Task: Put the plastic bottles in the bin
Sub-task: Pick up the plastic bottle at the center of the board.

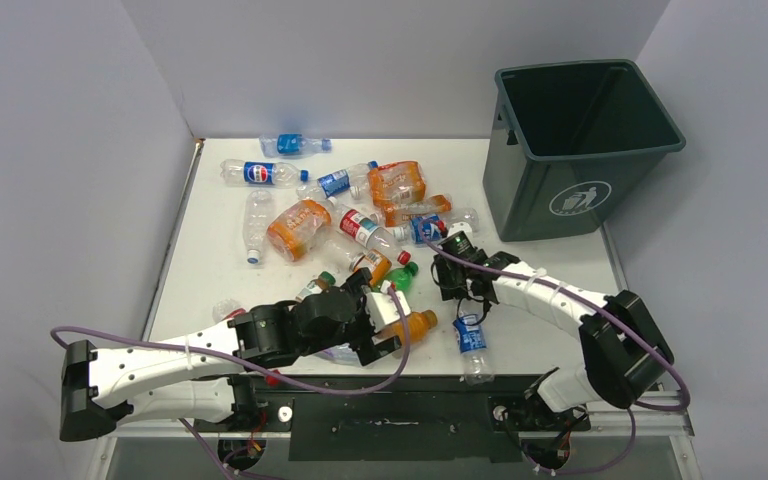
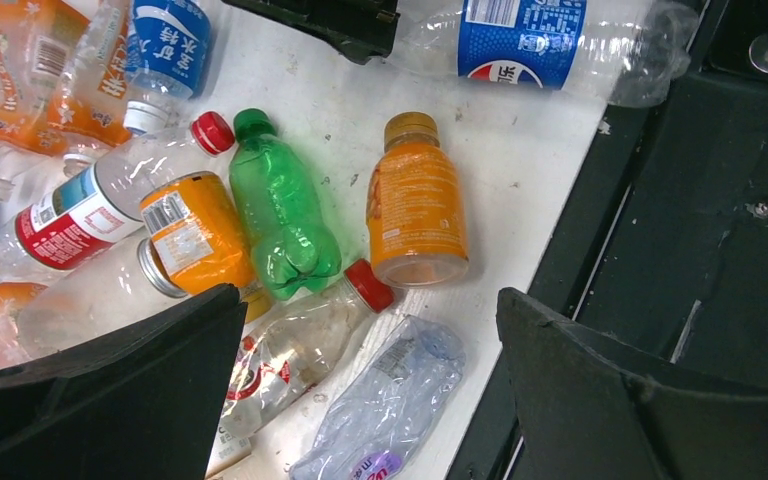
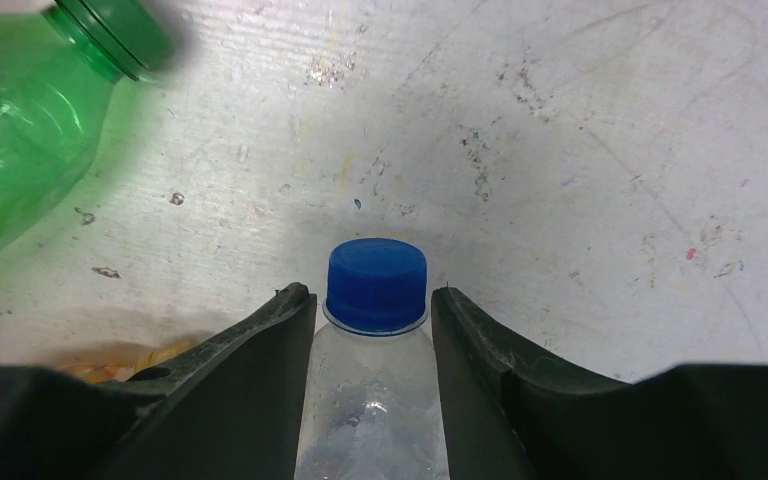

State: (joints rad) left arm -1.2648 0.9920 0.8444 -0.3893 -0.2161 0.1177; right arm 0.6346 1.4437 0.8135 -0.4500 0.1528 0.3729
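Many plastic bottles (image 1: pixel 345 220) lie scattered on the white table. The dark grey-green bin (image 1: pixel 550 190) stands at the back right, upright. My right gripper (image 1: pixel 459 288) is shut on the neck of a clear bottle with a blue cap (image 3: pixel 376 283) and a blue label (image 1: pixel 471 338), with a finger pressed on each side. My left gripper (image 1: pixel 385 322) is open and empty, well above a crushed clear bottle (image 2: pixel 390 400). Next to it are a red-capped clear bottle (image 2: pixel 295 355), a green bottle (image 2: pixel 282 210) and an orange bottle (image 2: pixel 416 200).
The black front rail (image 1: pixel 390 400) runs close along the table's near edge beside both grippers. White walls close in the table at the left and back. A green bottle (image 3: pixel 20 120) lies just left of the right gripper.
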